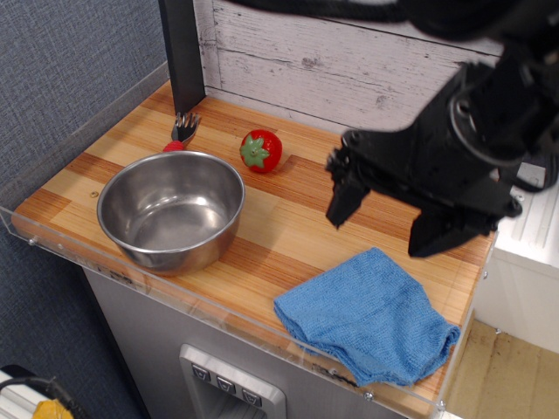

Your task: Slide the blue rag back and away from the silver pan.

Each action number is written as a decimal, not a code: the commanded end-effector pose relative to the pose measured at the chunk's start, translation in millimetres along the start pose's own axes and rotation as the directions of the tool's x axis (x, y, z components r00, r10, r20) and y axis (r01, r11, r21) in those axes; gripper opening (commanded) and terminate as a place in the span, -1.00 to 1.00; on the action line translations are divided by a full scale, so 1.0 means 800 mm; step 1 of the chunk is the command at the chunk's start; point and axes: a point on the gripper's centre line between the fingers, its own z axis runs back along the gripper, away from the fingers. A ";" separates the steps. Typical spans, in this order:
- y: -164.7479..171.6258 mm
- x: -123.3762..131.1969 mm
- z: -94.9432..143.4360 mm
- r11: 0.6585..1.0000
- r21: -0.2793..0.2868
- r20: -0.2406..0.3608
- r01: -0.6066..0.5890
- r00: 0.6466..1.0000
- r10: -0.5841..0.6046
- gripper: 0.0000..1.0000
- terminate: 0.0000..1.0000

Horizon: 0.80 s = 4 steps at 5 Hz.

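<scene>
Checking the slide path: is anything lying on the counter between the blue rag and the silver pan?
No. Between the blue rag and the silver pan, the one camera view shows only bare wooden counter.

Nothing to read here, folks. No lettering, labels, brands or numbers show on anything in this view.
</scene>
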 end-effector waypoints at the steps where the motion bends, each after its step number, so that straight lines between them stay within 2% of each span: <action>1: -0.015 -0.008 -0.029 0.998 -0.056 -0.055 -0.033 0.998 0.030 1.00 -1.00; 2: -0.009 -0.020 -0.043 0.965 -0.203 -0.096 -0.166 0.984 0.149 1.00 -1.00; 4: -0.006 -0.038 -0.057 0.941 -0.258 -0.128 -0.218 0.973 0.190 1.00 -1.00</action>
